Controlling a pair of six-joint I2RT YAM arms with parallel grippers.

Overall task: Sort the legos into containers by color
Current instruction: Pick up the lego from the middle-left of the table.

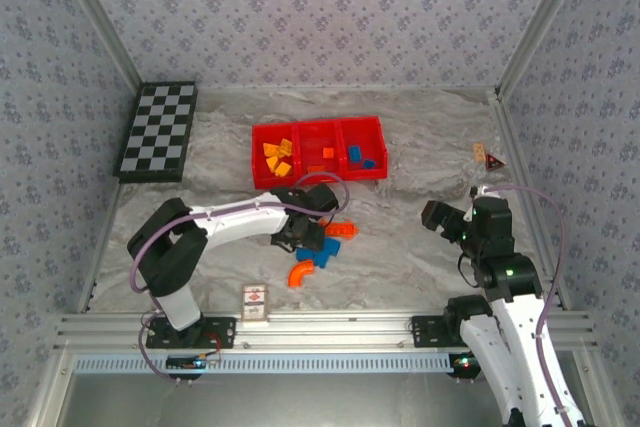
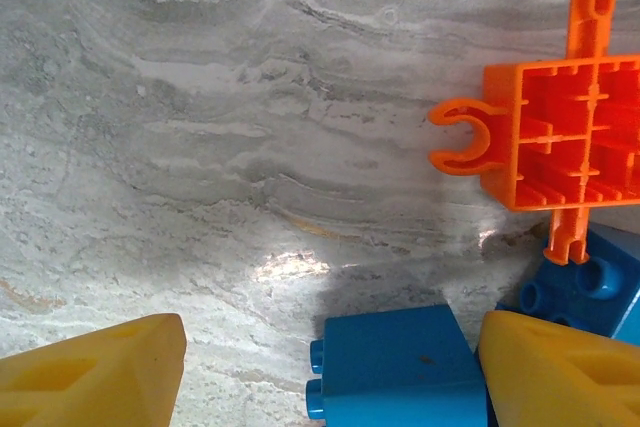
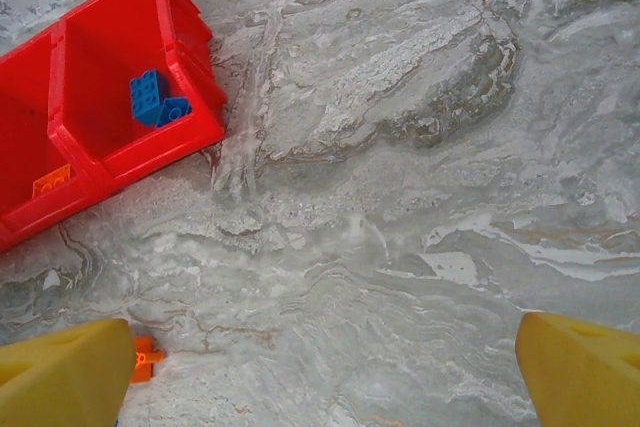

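The red tray lies at mid-table with three compartments: yellow-orange legos on the left, two red-orange bricks in the middle, blue bricks on the right. In front of it lie loose legos: a red-orange brick, blue bricks and a curved orange piece. My left gripper hovers low over this pile. It is open, with a blue brick lying between its fingers, close to the right one. An upturned orange brick lies just ahead. My right gripper is open over bare table.
A black-and-white checkerboard lies at the back left. A small printed card sits near the front edge. Two small items rest by the right wall. The right wrist view shows the tray's blue compartment and bare marbled table to its right.
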